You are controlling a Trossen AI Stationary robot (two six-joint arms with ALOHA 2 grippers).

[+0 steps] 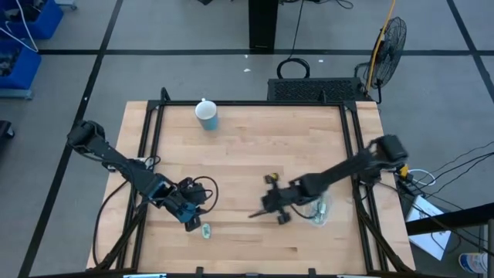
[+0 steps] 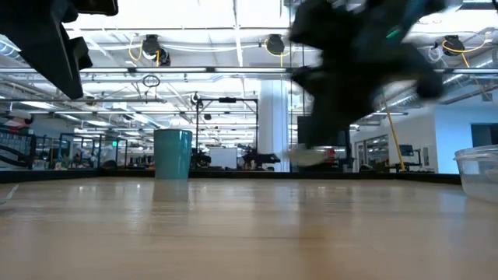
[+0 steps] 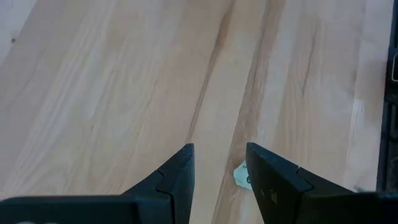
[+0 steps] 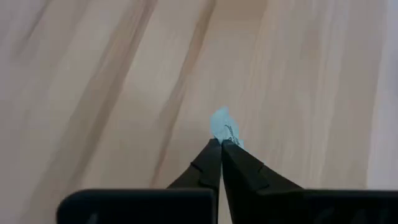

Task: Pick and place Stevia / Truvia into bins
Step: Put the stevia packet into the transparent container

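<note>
One pale green and white sachet (image 1: 206, 229) lies flat on the wood near the table's near edge. My left gripper (image 1: 196, 222) hovers open just beside it; in the left wrist view the sachet (image 3: 240, 175) peeks out from behind one finger of the left gripper (image 3: 219, 163). My right gripper (image 1: 261, 210) is shut on a second sachet (image 4: 222, 126) above the table's middle, left of the clear cup (image 1: 320, 211). In the low view this right gripper (image 2: 342, 117) is a dark blur with the pale sachet (image 2: 307, 156) under it. My right gripper pinches the sachet by one end (image 4: 224, 140) between its two fingertips. The rest of the sachet sticks out past the tips. It is lifted clear of the table.
A light blue cup (image 1: 207, 115) stands near the far edge, also seen in the low view (image 2: 173, 154). The clear cup (image 2: 478, 171) stands near the table's right frame rail (image 1: 361, 177) and holds pale sachets. Bare wood (image 1: 255, 147) stretches between the two arms.
</note>
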